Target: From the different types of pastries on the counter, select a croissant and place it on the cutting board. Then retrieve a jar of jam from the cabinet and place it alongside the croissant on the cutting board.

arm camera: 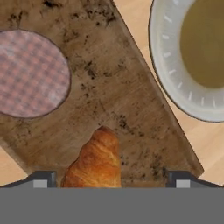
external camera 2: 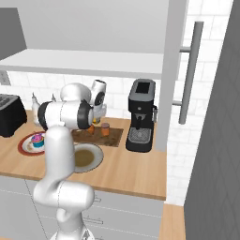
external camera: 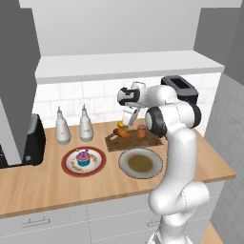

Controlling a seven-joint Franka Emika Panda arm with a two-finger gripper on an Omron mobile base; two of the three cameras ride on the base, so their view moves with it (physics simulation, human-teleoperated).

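Observation:
The dark brown cutting board (external camera: 113, 143) lies on the counter (external camera: 43, 183) with the golden-brown croissant (external camera: 123, 133) and the reddish-brown jar of jam (external camera: 142, 131) on it, side by side and apart. My gripper (external camera: 127, 117) hangs just above the croissant and points down, open and empty. In the hand view the croissant (arm camera: 97, 159) lies on the board (arm camera: 131, 100) between my wide-apart fingertips (arm camera: 43, 179), and the jar's checked lid (arm camera: 30, 72) is at the left. The cupcake (external camera: 84, 157) sits on a red-rimmed plate (external camera: 69, 167) to the left.
A round grey plate (external camera: 140, 163) lies in front of the board, close to its edge. Two white bottles (external camera: 62, 127) stand at the back left beside a black toaster (external camera: 33, 140). A black coffee machine (external camera 2: 142, 115) stands to the right. The cabinet shelf (external camera: 124, 66) hangs overhead.

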